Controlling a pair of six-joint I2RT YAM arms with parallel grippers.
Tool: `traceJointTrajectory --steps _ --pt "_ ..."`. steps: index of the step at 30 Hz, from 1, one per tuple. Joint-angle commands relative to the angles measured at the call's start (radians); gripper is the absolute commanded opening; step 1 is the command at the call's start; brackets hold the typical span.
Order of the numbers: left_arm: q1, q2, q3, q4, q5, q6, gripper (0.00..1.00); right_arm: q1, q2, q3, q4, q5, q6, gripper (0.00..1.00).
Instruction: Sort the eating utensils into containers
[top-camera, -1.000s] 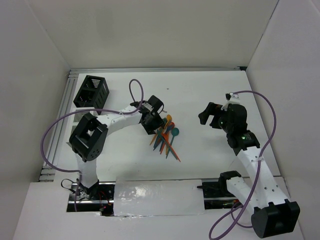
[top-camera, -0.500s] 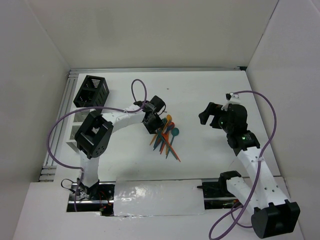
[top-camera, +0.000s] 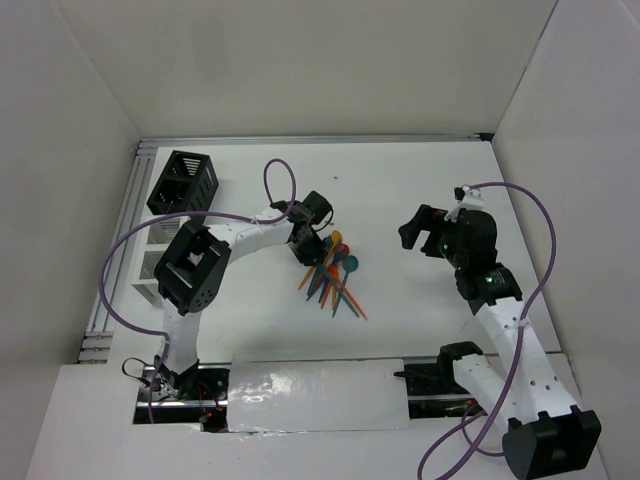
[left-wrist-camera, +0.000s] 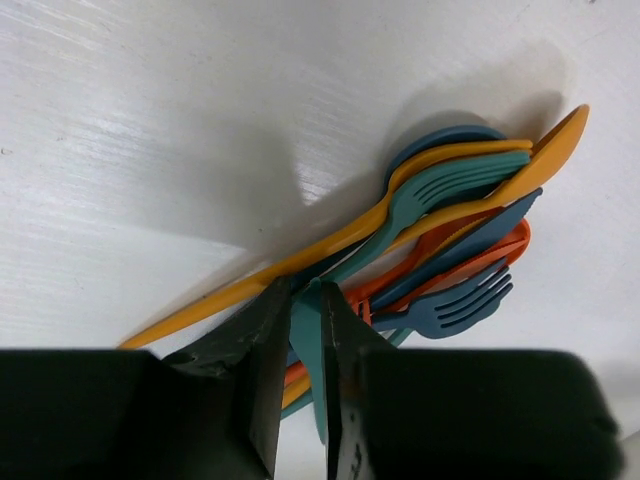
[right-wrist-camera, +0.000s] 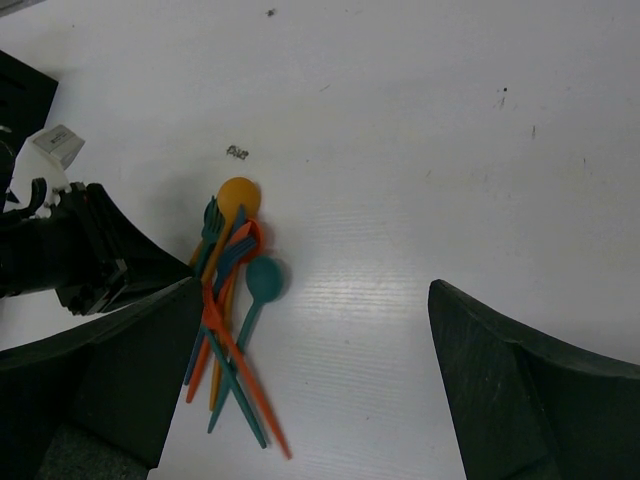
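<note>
Near the middle of the tabletop, the utensil pile (top-camera: 335, 280) is being worked by the left gripper (left-wrist-camera: 305, 310). Its jaws are drawn in narrow, and a teal handle (left-wrist-camera: 306, 345) is pinched between them. Whether that handle belongs to the teal fork (left-wrist-camera: 450, 182) cannot be told, as the stems are tangled. The right gripper (top-camera: 412, 230) is held wide apart with nothing in it, well toward the right edge.

For a clean pick, the lift is best taken straight up and slowly, so the yellow spoon (left-wrist-camera: 545, 150) and the orange pieces crossing the stem are not dragged along. A check should be made that only one stem is pinched.

The pile is fanned with its long axis running far to near — heads toward the far edge, handle tips spread toward the near edge.

The black caddy (top-camera: 182, 183) is seen at the far-left corner. The white caddy (top-camera: 150, 270) sits along the left edge, partly hidden by the arm.
</note>
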Motion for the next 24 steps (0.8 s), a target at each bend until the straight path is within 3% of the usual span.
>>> traceJointTrajectory --steps 1,13,24 --pt "-0.002 -0.003 0.004 -0.020 -0.020 -0.003 0.28 -0.002 -0.019 0.001 0.023 0.023 0.002 1.00" --pt "-0.004 -0.087 -0.045 0.015 -0.030 0.058 0.10 -0.003 -0.026 -0.009 0.023 0.032 0.019 1.00" --pt "0.047 -0.404 -0.162 0.124 -0.024 0.274 0.11 -0.003 -0.006 -0.009 0.032 0.023 0.039 1.00"
